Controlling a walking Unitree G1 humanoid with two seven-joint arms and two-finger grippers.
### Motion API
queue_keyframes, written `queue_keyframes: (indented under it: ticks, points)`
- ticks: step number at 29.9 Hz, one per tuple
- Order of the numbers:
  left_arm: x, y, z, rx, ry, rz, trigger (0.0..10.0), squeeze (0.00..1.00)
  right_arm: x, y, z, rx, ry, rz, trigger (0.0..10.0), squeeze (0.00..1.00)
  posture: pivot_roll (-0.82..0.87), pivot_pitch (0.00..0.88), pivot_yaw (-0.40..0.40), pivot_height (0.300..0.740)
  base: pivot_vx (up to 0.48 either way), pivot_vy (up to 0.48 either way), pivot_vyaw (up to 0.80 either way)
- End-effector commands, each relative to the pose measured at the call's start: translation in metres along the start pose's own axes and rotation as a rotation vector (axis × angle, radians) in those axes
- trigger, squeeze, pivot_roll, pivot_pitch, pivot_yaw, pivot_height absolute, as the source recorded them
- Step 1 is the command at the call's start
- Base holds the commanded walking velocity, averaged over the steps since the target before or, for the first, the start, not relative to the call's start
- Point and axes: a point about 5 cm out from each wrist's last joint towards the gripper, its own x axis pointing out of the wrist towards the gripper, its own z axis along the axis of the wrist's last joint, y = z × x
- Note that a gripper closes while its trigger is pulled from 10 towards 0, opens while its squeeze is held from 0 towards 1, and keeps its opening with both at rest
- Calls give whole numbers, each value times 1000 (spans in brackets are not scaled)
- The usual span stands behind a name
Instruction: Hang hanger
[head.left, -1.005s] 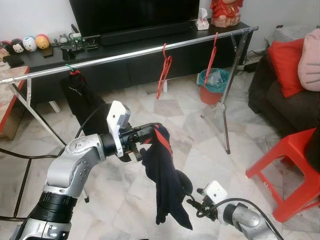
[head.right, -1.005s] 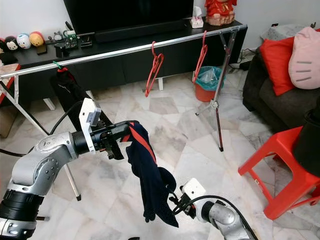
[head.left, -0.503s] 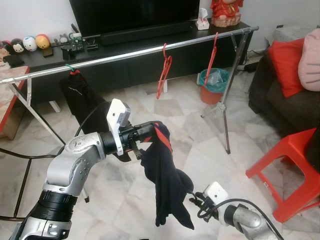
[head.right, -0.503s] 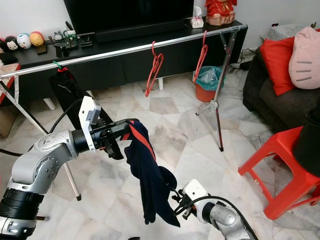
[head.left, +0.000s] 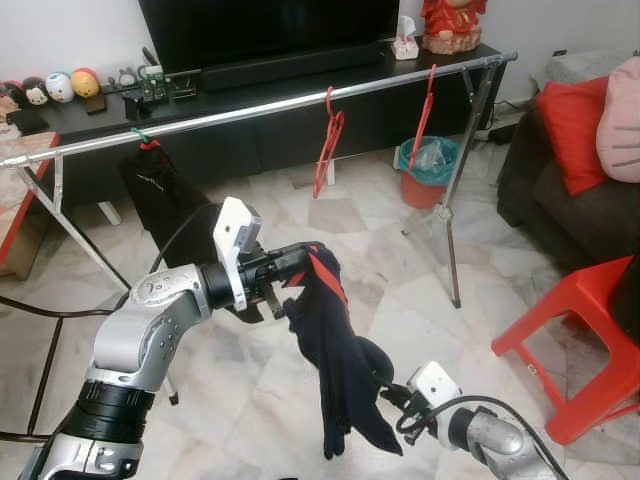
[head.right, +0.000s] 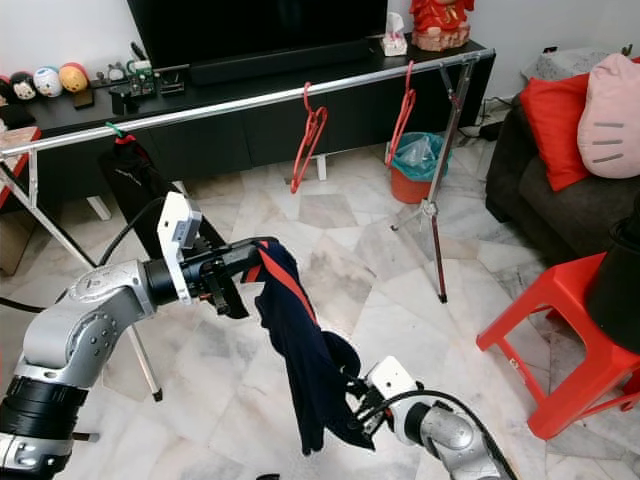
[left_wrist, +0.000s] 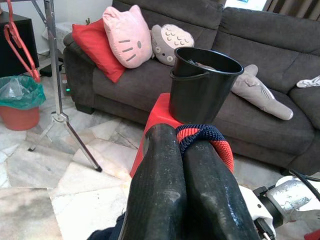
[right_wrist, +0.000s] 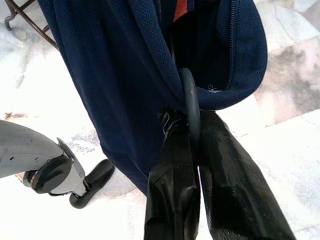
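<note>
A navy garment with red trim hangs in mid-air in front of me. My left gripper is shut on its collar, at about chest height. Lower down, my right gripper sits against the garment's lower fold. In the right wrist view its fingers are shut on a dark curved hanger hook that goes up into the fabric. The rest of that hanger is hidden inside the cloth. A long metal clothes rail runs across the room beyond.
Two red hangers and a black garment on a green hanger hang from the rail. A red stool with a black bucket stands at the right, before a dark sofa. A red bin sits by the rail's leg.
The garment's lower part has swung a little to the right and bunched toward the right gripper. The left arm holds about the same place.
</note>
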Motion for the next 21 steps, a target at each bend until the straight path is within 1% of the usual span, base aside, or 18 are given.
queue_keyframes:
  ticks: [1, 7, 10, 12, 13, 14, 16, 18, 20, 21]
  points:
    - [-1, -1, 15, 40, -50, -15, 10000, 0, 1, 0, 4, 2, -22, 1, 0, 0, 4, 39, 71, 740, 0, 0, 0]
    - [-1, -1, 14, 39, -45, -12, 10000, 0, -1, -3, 5, 2, -34, 9, 0, 0, 4, 38, 71, 740, 0, 0, 0]
    - [-3, 2, 1, 53, 6, 4, 10000, 0, -4, -8, 9, -9, -52, 4, 0, 0, 0, 37, 72, 740, 0, 0, 0]
    - [-7, 3, -14, 63, 66, 13, 10000, 0, -6, -10, 11, -13, -58, 3, 0, 0, -6, 38, 72, 740, 0, 0, 0]
    - [-7, 3, -14, 63, 66, 13, 10000, 0, -6, -10, 11, -13, -58, 3, 0, 0, -6, 38, 72, 740, 0, 0, 0]
    - [-10, 4, -23, 62, 98, 19, 10000, 0, -7, -11, 12, -19, -62, 8, 0, 0, -7, 38, 71, 740, 0, 0, 0]
    - [-11, 3, -29, 68, 126, 19, 10000, 0, -8, -11, 12, -23, -63, 17, 0, 0, -6, 39, 70, 740, 0, 0, 0]
    - [-14, 3, -38, 85, 169, 23, 10000, 0, -9, -9, 12, -31, -66, 55, 0, 0, -7, 38, 69, 740, 0, 0, 0]
    - [-14, 3, -41, 89, 181, 24, 10000, 0, -10, -8, 13, -33, -66, 68, 0, 0, -8, 38, 69, 740, 0, 0, 0]
    - [-16, 5, -47, 97, 202, 35, 10000, 0, -10, -4, 13, -33, -70, 114, 0, 0, -11, 37, 69, 740, 0, 0, 0]
